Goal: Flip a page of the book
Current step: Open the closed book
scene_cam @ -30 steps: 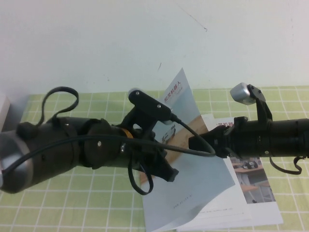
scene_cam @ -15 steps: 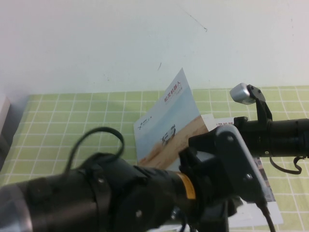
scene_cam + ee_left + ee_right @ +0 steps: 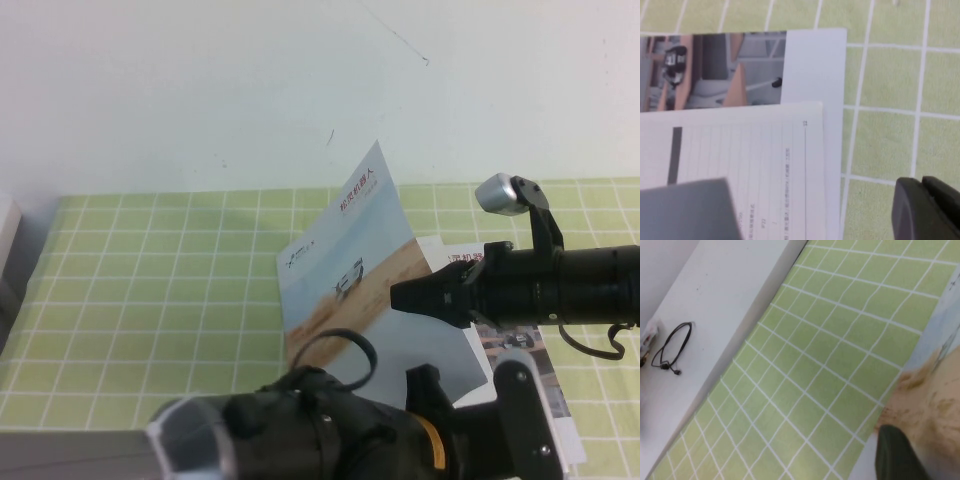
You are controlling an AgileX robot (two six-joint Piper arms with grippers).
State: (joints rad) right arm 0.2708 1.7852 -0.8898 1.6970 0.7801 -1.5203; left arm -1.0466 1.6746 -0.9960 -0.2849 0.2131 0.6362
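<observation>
The page [image 3: 350, 260], a glossy leaf printed with a white vehicle on sand, stands raised above the green mat. My right gripper [image 3: 400, 297] comes in from the right and is shut on the page's right edge. In the right wrist view one dark finger [image 3: 900, 455] lies against the sandy print [image 3: 935, 390]. The book's lined inner page [image 3: 765, 165] lies flat. My left gripper [image 3: 917, 182] hangs shut over bare mat just off the book's corner, holding nothing. The left arm [image 3: 330, 435] fills the near edge of the high view and hides the book's lower part.
A similar booklet with a grey photo [image 3: 715, 70] lies under the book and sticks out past it. The green checked mat [image 3: 150, 300] runs left to a white table strip with a black cable loop [image 3: 670, 350]. A white wall stands behind.
My left arm has drawn back from in front of the page toward the near edge of the high view. The raised page and the right gripper have stayed put.
</observation>
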